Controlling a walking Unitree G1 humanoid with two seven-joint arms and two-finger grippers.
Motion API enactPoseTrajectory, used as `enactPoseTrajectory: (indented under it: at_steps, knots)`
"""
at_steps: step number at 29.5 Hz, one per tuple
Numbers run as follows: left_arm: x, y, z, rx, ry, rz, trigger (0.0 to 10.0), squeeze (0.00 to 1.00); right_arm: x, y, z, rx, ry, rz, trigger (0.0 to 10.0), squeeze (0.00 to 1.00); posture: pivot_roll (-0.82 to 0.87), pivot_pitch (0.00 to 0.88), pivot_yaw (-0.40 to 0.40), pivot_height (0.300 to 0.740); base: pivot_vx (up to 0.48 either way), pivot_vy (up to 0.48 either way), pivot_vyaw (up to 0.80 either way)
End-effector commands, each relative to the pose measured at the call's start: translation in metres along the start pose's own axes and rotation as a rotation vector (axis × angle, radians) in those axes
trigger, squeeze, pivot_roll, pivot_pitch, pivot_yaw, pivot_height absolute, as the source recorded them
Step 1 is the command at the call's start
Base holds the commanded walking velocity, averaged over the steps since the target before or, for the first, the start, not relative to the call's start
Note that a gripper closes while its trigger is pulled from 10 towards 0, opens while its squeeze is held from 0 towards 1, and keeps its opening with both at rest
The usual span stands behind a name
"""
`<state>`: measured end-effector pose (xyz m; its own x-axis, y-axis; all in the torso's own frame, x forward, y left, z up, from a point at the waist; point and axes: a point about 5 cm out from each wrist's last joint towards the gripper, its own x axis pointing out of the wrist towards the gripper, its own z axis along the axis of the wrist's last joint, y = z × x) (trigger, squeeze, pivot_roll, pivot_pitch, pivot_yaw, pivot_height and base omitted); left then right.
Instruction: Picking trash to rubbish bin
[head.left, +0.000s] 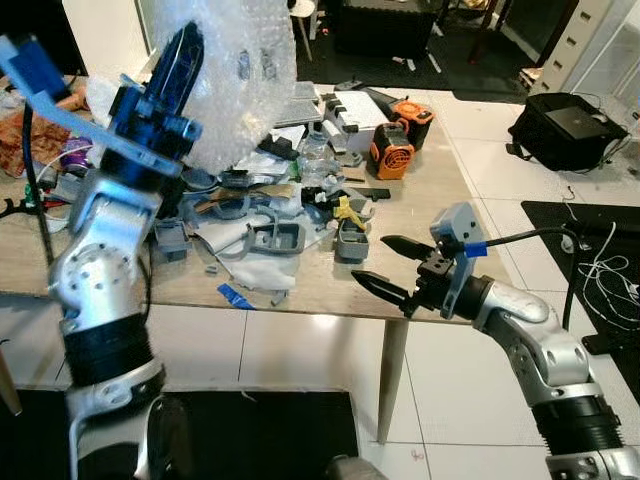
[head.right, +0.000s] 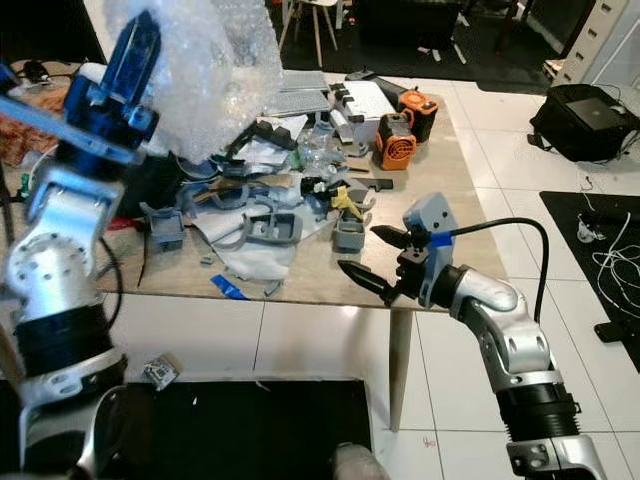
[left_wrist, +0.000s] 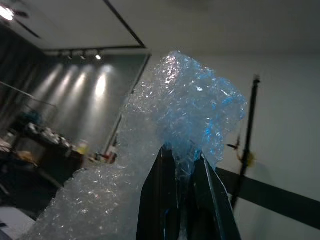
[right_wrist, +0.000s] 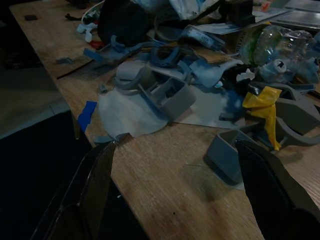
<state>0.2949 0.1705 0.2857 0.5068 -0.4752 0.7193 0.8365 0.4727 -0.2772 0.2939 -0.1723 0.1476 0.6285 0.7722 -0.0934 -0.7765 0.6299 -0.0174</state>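
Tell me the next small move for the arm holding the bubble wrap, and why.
Probably carry it away from the table toward a bin. The left tool is raised high, already shut on the bubble wrap, which hangs above the clutter. The right tool waits open at the table's near edge, holding nothing.

Clutter lies on the table, black bag to its right.
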Motion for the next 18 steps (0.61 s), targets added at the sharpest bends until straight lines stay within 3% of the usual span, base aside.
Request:
enactPoseTrajectory:
  at_steps: [1, 7, 10, 18]
  knots:
    - [-0.002, -0.01, 0.001, -0.009, 0.027, -0.079, 10.0, 0.0, -0.002, -0.002, 0.003, 0.009, -0.01, -0.01, 10.0, 0.0, -0.1, 0.0, -0.02, 0.74, 0.0, 0.0, 0.0]
    - [-0.018, -0.015, -0.003, -0.028, 0.085, -0.127, 10.0, 0.0, -0.002, -0.002, 0.002, 0.01, -0.012, -0.011, 10.0, 0.0, -0.1, 0.0, -0.02, 0.74, 0.0, 0.0, 0.0]
    - [-0.031, -0.005, -0.019, -0.049, 0.131, -0.035, 10.0, 0.0, 0.002, 0.001, 0.001, 0.016, -0.016, -0.002, 10.0, 0.0, -0.09, 0.0, -0.023, 0.74, -0.285, 0.0, 0.0]
    - [-0.043, 0.002, -0.036, -0.097, 0.164, 0.005, 10.0, 0.0, 0.003, 0.003, -0.001, 0.024, -0.022, 0.006, 10.0, 0.0, -0.09, 0.0, -0.023, 0.74, -0.32, 0.0, 0.0]
